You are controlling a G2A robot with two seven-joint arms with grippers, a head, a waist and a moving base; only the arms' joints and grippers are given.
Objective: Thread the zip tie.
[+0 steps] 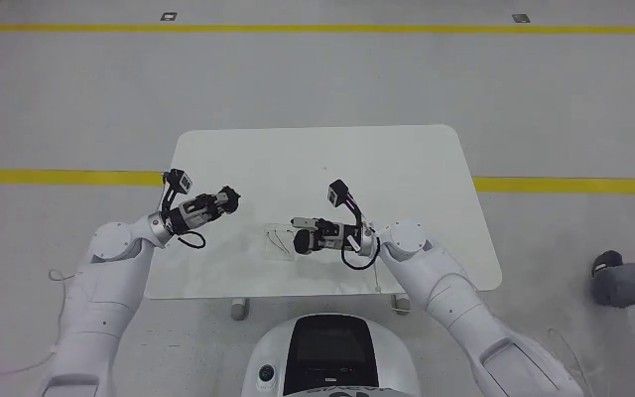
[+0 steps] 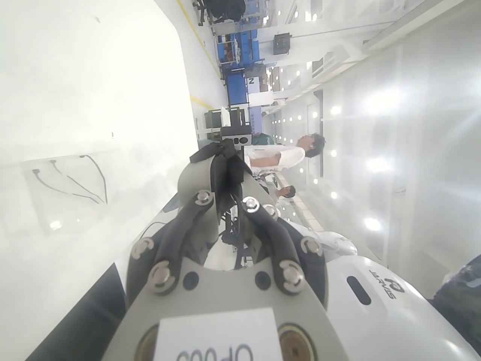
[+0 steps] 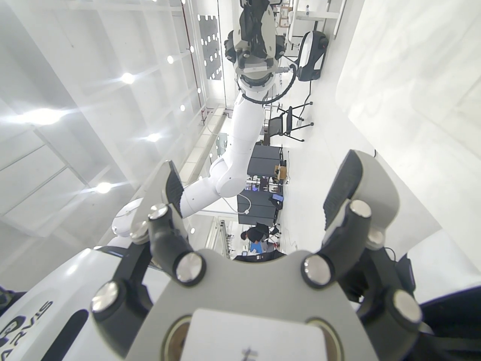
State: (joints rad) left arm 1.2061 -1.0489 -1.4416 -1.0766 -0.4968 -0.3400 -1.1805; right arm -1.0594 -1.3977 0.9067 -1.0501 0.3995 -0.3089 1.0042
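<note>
Three thin black zip ties lie side by side on a clear sheet near the front of the white table. My right gripper hovers at the sheet's right edge, turned sideways, and it is open with nothing between its black pads. Over the table's left part, well left of the sheet, my left gripper is held above the surface. Its black fingertips are pressed shut and I see nothing held in them. The right wrist view also shows the left gripper farther off.
The table's front edge runs below both grippers, nearer to the right one. Bare tabletop stretches behind the grippers and to the right. A yellow floor line passes behind the table. A person's shoe and leg show at the far right.
</note>
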